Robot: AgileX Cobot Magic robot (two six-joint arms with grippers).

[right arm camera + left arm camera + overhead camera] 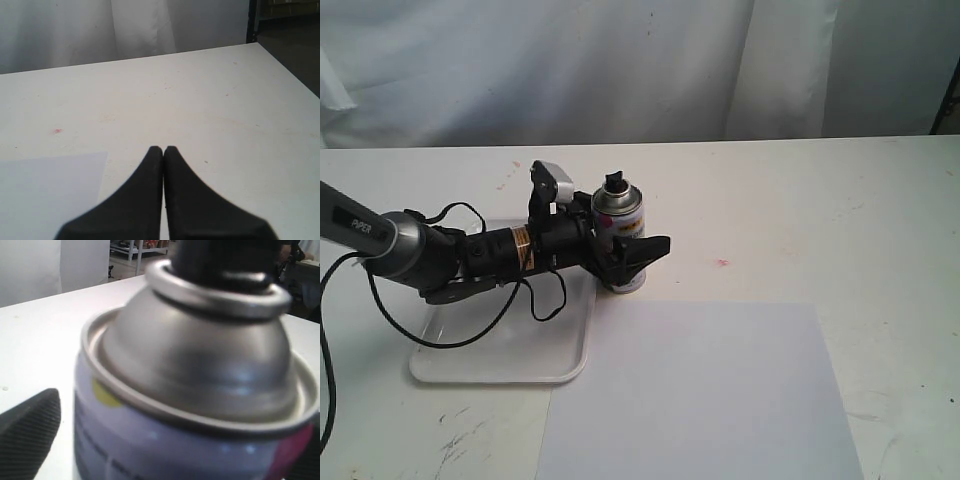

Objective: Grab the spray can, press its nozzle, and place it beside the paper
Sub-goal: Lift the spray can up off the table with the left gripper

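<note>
Exterior view: the spray can (626, 216) is seen standing upright on the desk (820, 220), just beside the rim of the tray (500, 368) and near the corner of the paper (700, 390) closest to that tray. The left arm is stretched low and almost level across the tray, so that the left fingers (650, 247) are brought in from the side around the can's lower body. The nozzle (613, 182) is thus left uncovered on top, presumably so that it can be pressed. In the left wrist view a strip of bare desk is seen between one ribbed finger and the can wall, so these fingers are judged spread around the can, not clamped on it. The can is not yet lifted. The right fingers (145, 200) are pressed together on nothing and held well above the desk by the paper's edge
</note>
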